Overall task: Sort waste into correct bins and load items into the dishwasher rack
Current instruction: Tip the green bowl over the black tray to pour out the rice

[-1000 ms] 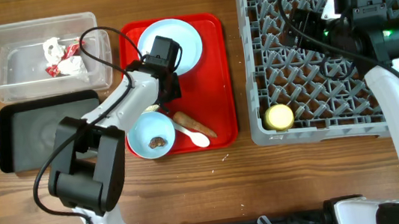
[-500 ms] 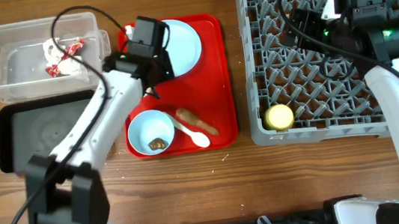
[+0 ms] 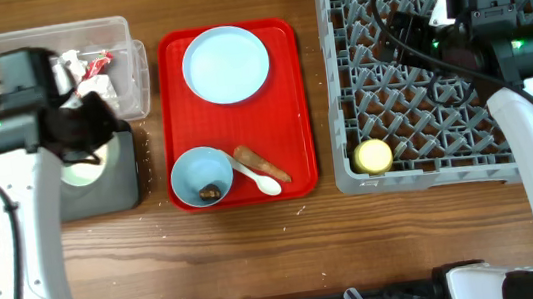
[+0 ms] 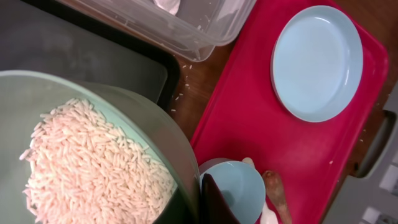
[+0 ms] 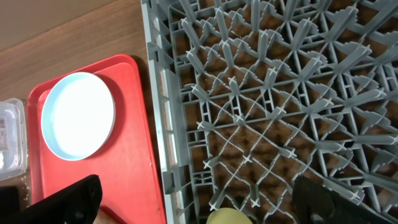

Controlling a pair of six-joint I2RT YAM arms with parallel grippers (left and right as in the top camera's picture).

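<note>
- Over the black tray (image 3: 118, 185), the left gripper (image 3: 92, 137) is pinching the rim of the pale green bowl (image 4: 134, 118), which is carrying white grains (image 4: 93, 165).
- Above the dishwasher rack (image 3: 421, 92), the right gripper (image 5: 194, 196) is hanging with its fingers spread wide, gripping nothing.
- A yellow cup (image 3: 373, 155) is sitting in the rack's corner next to the red serving tray (image 3: 291, 96).
</note>
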